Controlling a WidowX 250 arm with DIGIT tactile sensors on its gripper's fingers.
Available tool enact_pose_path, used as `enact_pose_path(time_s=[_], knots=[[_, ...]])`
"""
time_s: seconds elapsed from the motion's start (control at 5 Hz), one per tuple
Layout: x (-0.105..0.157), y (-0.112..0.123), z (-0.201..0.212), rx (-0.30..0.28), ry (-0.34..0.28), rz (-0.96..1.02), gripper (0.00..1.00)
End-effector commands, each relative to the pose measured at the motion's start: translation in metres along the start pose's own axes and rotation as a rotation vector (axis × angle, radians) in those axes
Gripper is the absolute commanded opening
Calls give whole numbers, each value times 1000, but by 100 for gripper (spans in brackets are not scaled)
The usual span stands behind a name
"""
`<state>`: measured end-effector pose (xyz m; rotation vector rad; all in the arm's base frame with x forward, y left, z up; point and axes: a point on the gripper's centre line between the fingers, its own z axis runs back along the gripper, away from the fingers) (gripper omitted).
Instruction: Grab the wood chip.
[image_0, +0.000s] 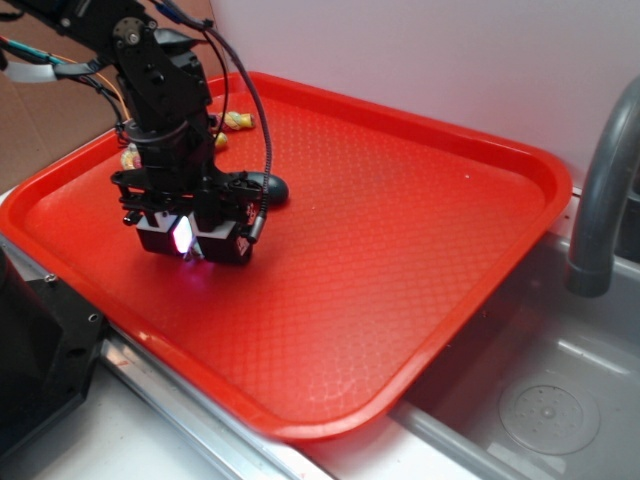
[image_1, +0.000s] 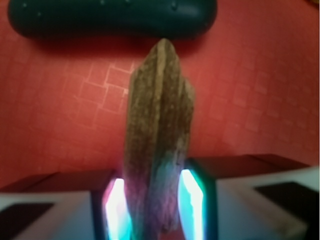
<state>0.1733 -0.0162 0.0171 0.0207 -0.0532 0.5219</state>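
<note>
The wood chip (image_1: 157, 125), a rough brown sliver with a pointed far end, stands lengthwise between the two glowing pads (image_1: 116, 207) in the wrist view. Both pads press its sides, so my gripper (image_1: 154, 210) is shut on it. In the exterior view the gripper (image_0: 190, 240) points down over the left part of the red tray (image_0: 400, 300), and its fingers hide the chip. The chip's tip points toward the dark teal oval (image_1: 110, 17) just beyond it.
The dark oval (image_0: 272, 188) lies on the tray right behind the gripper. Pieces of multicoloured rope (image_0: 238, 121) lie near the tray's far left rim. A grey faucet (image_0: 600, 200) and a sink basin (image_0: 550, 400) are at the right.
</note>
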Motion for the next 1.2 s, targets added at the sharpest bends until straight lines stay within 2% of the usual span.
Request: enact_pose_path(time_s=[0.0, 0.2, 0.4, 0.6, 0.8, 1.0], knots=[[11, 8, 65, -41, 13, -79, 0], [15, 13, 106, -80, 8, -203, 0], [17, 16, 137, -68, 4, -370, 0], [18, 23, 172, -128, 10, -451, 0], [16, 27, 190, -181, -2, -458, 0], [15, 23, 186, -144, -2, -450, 0]])
